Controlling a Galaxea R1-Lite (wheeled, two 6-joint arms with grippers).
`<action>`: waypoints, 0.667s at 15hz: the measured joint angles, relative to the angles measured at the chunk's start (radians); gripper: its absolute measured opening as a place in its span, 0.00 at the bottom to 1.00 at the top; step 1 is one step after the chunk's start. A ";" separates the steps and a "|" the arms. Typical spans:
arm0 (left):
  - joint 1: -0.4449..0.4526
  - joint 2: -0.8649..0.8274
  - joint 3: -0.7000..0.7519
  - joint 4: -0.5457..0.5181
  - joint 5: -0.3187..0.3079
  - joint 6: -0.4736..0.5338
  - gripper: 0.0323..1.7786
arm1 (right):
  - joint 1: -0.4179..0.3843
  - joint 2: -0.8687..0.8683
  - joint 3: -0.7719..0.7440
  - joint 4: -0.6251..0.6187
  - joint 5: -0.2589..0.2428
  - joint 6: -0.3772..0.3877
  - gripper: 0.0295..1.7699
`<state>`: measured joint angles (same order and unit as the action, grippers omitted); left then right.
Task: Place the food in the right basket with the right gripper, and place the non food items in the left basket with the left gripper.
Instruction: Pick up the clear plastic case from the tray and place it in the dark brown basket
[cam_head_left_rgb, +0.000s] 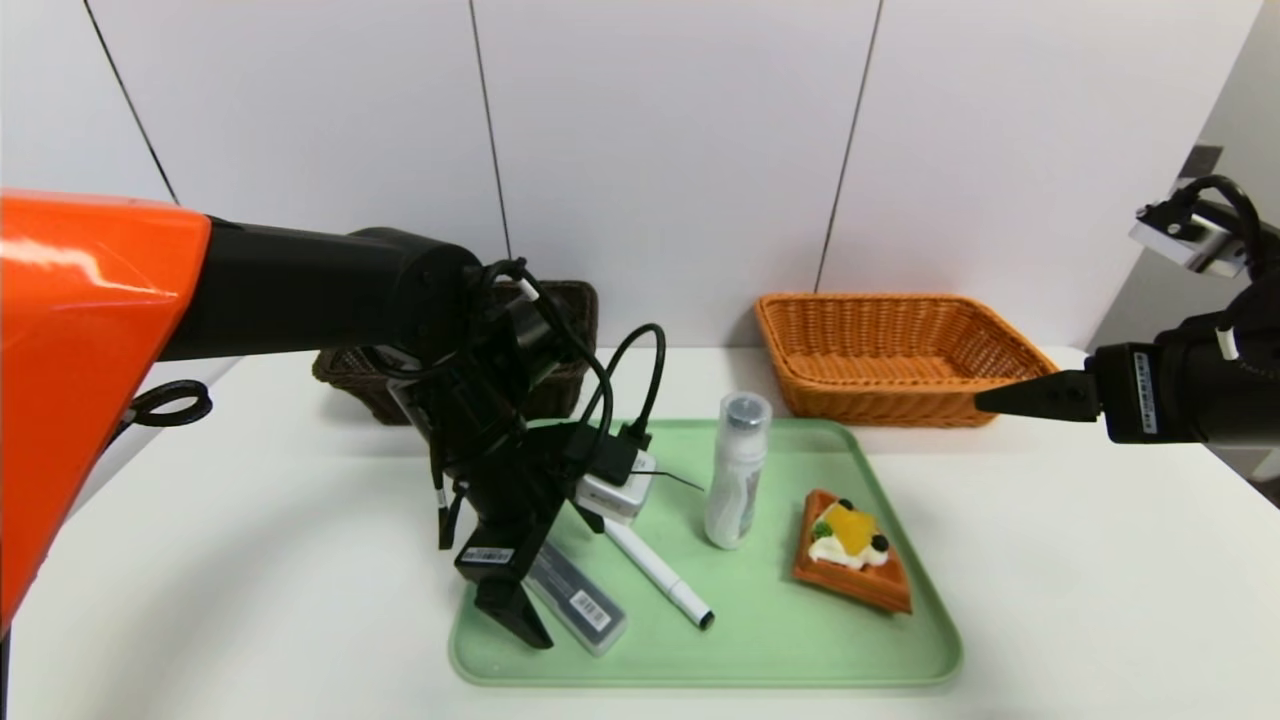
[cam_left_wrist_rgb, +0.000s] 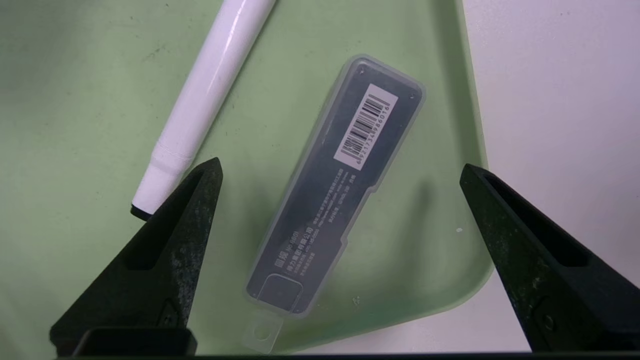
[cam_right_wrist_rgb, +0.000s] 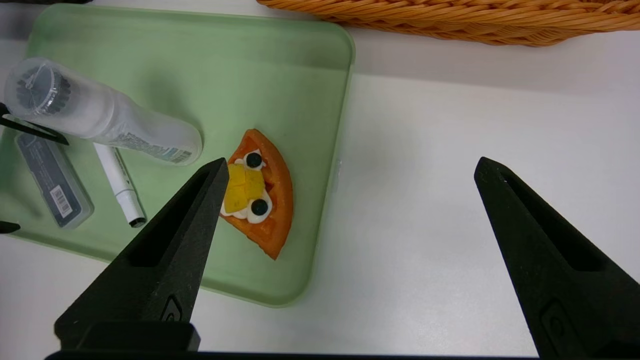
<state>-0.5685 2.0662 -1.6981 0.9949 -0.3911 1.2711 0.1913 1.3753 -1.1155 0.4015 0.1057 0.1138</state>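
Note:
A green tray (cam_head_left_rgb: 770, 640) holds a waffle wedge with fruit and cream (cam_head_left_rgb: 855, 550), an upright clear bottle (cam_head_left_rgb: 737, 470), a white pen (cam_head_left_rgb: 660, 575) and a flat grey case with a barcode (cam_head_left_rgb: 585, 605). My left gripper (cam_head_left_rgb: 540, 600) hangs open just above the tray's near left corner. In the left wrist view the left gripper (cam_left_wrist_rgb: 340, 165) has the case (cam_left_wrist_rgb: 300, 225) lying between its fingers, untouched, with the pen (cam_left_wrist_rgb: 200, 95) beside it. My right gripper (cam_head_left_rgb: 990, 400) stays open and empty in the air beside the tray, the waffle (cam_right_wrist_rgb: 265, 210) off to one side of it (cam_right_wrist_rgb: 351, 161).
A dark wicker basket (cam_head_left_rgb: 575, 330) stands at the back left, mostly hidden behind my left arm. An orange wicker basket (cam_head_left_rgb: 900, 350) stands at the back right, next to the tray's far corner. White table (cam_head_left_rgb: 1080, 600) surrounds the tray.

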 joint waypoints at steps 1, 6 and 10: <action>0.001 -0.003 0.009 -0.001 0.006 0.000 0.95 | 0.000 0.000 0.000 0.001 0.000 0.000 0.96; 0.002 -0.011 0.024 -0.003 0.018 -0.002 0.95 | -0.007 -0.002 0.006 -0.001 0.000 0.000 0.96; 0.002 -0.005 0.027 -0.004 0.054 -0.001 0.95 | -0.008 -0.002 0.014 -0.002 0.000 0.000 0.96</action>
<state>-0.5662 2.0609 -1.6709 0.9911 -0.3366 1.2700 0.1836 1.3734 -1.1017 0.3996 0.1062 0.1138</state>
